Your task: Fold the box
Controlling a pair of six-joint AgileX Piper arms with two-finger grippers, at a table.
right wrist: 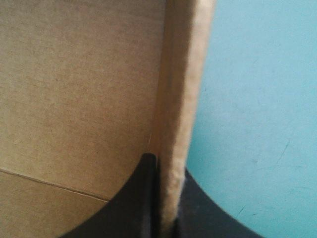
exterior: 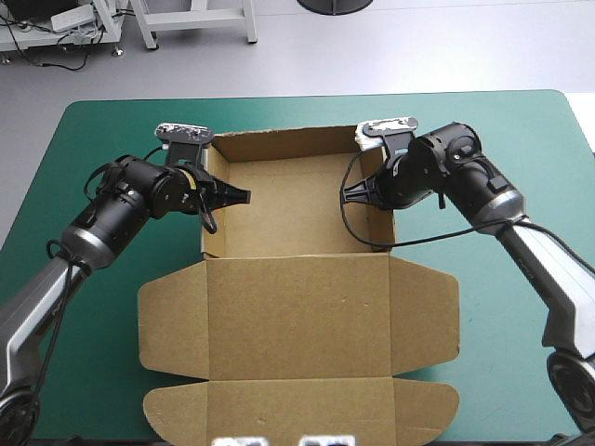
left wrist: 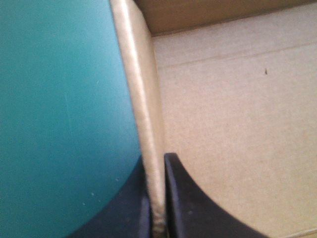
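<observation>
The brown box [exterior: 297, 209] stands as an open tray at the table's middle, walls raised, its lid [exterior: 297, 316] lying flat toward the near edge. My left gripper [exterior: 212, 197] straddles the tray's left wall [left wrist: 143, 124], one black finger outside, one inside, shut on it. My right gripper [exterior: 372, 193] pinches the right wall [right wrist: 181, 114] the same way, fingers pressed to both faces. In the left wrist view the left gripper [left wrist: 157, 218] clamps the wall's edge; the right gripper [right wrist: 167, 208] does likewise in the right wrist view.
The teal-green cover [exterior: 521, 149] lies bare on both sides of the box. The lid's side flaps [exterior: 423, 316] and front flap [exterior: 297, 413] reach close to the table's near edge.
</observation>
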